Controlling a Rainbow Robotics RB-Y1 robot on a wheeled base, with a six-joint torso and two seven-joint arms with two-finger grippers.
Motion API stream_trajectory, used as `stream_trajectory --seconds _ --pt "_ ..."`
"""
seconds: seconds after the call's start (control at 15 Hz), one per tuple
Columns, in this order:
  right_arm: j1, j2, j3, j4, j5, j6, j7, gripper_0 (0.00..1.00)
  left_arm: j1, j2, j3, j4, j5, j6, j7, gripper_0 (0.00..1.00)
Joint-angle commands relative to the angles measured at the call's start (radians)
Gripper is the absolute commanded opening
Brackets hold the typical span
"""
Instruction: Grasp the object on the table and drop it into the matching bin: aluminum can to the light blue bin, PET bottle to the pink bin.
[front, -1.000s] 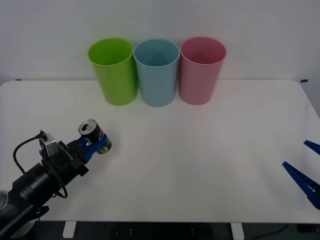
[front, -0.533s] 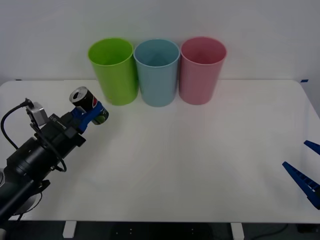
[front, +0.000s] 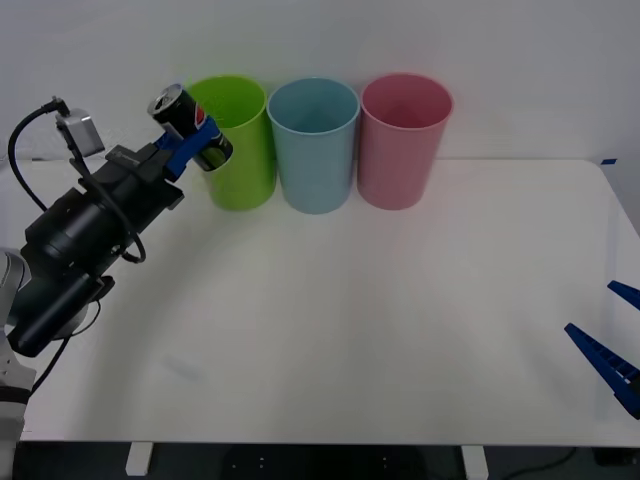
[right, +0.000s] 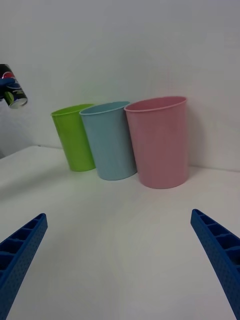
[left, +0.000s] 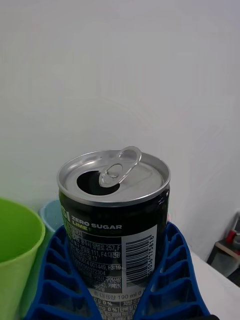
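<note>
The aluminum can (front: 187, 112), black-sided with a silver pull-tab top, is held tilted in the air by my left gripper (front: 196, 147), which is shut on it. It hangs above the height of the lime green bin's rim, just left of that bin. In the left wrist view the can (left: 115, 220) sits between the blue fingers (left: 172, 270). The light blue bin (front: 313, 145) stands upright at the back middle of the table (front: 400, 320), and the pink bin (front: 403, 140) is to its right. My right gripper (front: 612, 352) rests open at the table's front right edge.
A lime green bin (front: 238, 150) stands left of the light blue bin, all three touching in a row along the back wall. From the right wrist view the can (right: 13, 93) hangs above and left of the bins (right: 110, 140).
My left arm has lifted the can from low over the table's front left up and back, to above the level of the green bin's rim. The right arm has not moved.
</note>
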Motion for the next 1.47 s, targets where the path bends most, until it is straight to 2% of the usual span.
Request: stream_trajectory --seconds 0.07,0.4,0.67,1.0,1.47 --pt "0.0 0.0 0.0 0.0 0.0 0.0 0.0 1.0 -0.077 0.0 0.0 0.002 -0.11 0.022 0.069 0.0" --pt "0.0 0.0 0.0 0.0 0.0 0.0 0.0 1.0 -0.206 -0.028 0.0 0.069 -0.26 0.036 0.067 0.0" --pt "0.0 0.0 0.0 0.0 0.0 0.0 0.0 1.0 -0.324 -0.089 0.0 0.15 -0.435 0.05 0.067 0.0" --pt "0.0 0.0 0.0 0.0 0.0 0.0 0.0 1.0 -0.468 -0.178 0.003 0.293 -0.613 0.107 0.058 0.01" --pt "0.0 0.0 0.0 0.0 0.0 0.0 0.0 1.0 -0.646 -0.204 0.003 0.534 -0.712 0.223 0.047 0.01"
